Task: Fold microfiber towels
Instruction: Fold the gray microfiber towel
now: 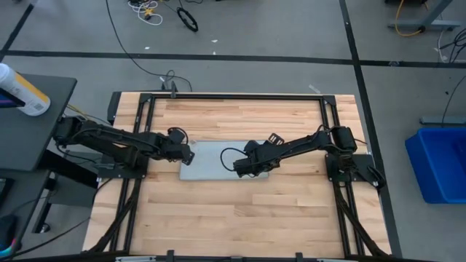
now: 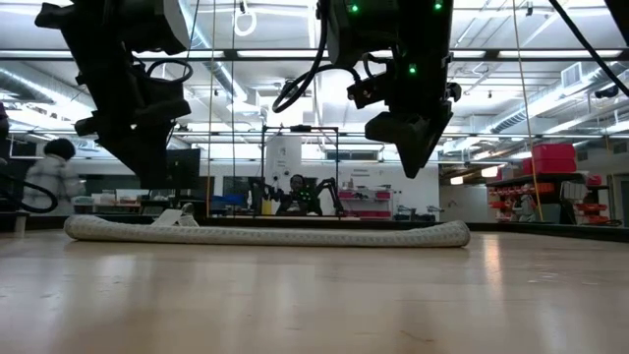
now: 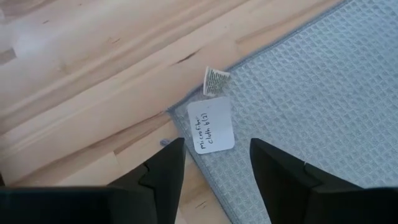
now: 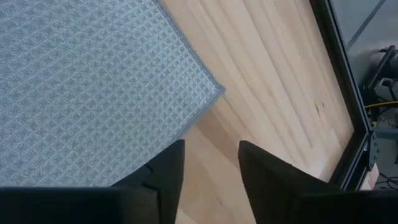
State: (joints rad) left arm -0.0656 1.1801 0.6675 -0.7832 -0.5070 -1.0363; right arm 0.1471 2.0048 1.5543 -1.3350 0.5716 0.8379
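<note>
Both jaws released above the folded towel.
The left gripper hovers parted over the tagged corner of the grey-blue towel; the right gripper hovers parted at another corner. The towel lies flat mid-table.

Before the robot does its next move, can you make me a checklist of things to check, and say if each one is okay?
1. Towel lies flat on the table, already folded into a rectangle: ok.
2. Left gripper is open and holds nothing, hanging above the towel's corner with the white tag: ok.
3. Right gripper is open and holds nothing, above another corner of the towel: ok.
4. Both grippers are lifted off the cloth in the low view: ok.
5. Nothing else is lying on the towel: ok.
6. Are the folded edges lined up neatly? Cannot tell, the arms cover part of it.
</note>
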